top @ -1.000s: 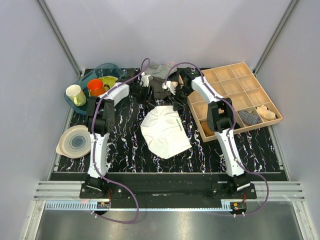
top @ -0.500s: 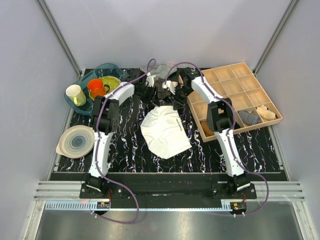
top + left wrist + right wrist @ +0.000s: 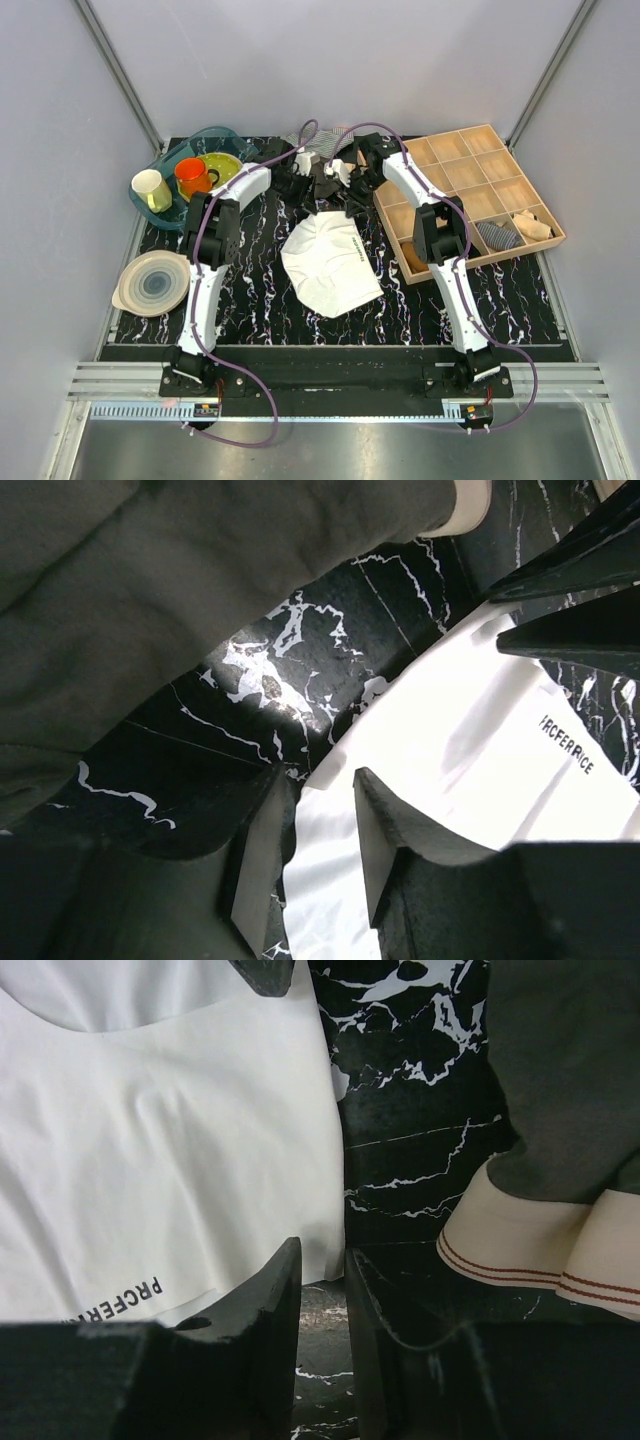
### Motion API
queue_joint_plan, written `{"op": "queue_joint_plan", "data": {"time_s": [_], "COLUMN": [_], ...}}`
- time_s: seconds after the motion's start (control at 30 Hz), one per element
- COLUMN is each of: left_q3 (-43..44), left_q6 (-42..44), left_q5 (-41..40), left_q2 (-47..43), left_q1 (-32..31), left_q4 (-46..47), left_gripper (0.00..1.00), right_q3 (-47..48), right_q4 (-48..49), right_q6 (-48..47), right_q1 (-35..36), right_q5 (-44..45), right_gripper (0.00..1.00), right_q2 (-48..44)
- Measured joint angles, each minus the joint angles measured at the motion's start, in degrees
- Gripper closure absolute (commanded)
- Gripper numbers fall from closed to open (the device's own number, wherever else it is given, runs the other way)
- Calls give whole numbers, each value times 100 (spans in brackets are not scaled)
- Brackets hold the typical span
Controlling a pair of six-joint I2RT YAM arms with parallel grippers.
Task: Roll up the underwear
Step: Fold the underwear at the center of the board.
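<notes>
The white underwear point(image 3: 330, 262) lies flat on the black marbled table, with dark lettering near its right edge. My left gripper point(image 3: 318, 192) is open at its far left edge; in the left wrist view point(image 3: 318, 780) the jaws stand apart with white cloth point(image 3: 470, 750) showing between them. My right gripper point(image 3: 350, 197) is at the far right corner. In the right wrist view point(image 3: 322, 1252) its jaws are narrowly open, and the corner of the underwear point(image 3: 180, 1160) ends just beyond the fingertips, with nothing held.
A dark grey garment point(image 3: 150, 600) with a cream, red-striped band point(image 3: 520, 1240) lies just behind the underwear. A striped cloth point(image 3: 322, 140) is at the far edge. The wooden compartment tray point(image 3: 470, 195) stands right. A blue bowl with cups point(image 3: 190, 170) and a plate point(image 3: 150, 282) are left.
My left gripper has moved right to the underwear's far edge. The right gripper and the underwear have hardly moved.
</notes>
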Motion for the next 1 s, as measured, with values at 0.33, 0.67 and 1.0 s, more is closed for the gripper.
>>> {"op": "queue_joint_plan", "data": {"time_s": [0.33, 0.67, 1.0], "left_q3": [57, 177, 330], "left_q6": [181, 186, 258], "left_q5": [-136, -122, -46], "left_q2": [17, 98, 160], "left_q1": [-35, -35, -46], "left_q4": [-146, -299, -498], "left_gripper": [72, 94, 100], "right_q3": [72, 98, 256], "right_q4": [35, 33, 59], "right_q6": [90, 136, 192], "right_q1": [0, 0, 0], "right_q5": [-7, -46, -101], "right_gripper": [70, 97, 100], "right_q2": [2, 92, 107]}}
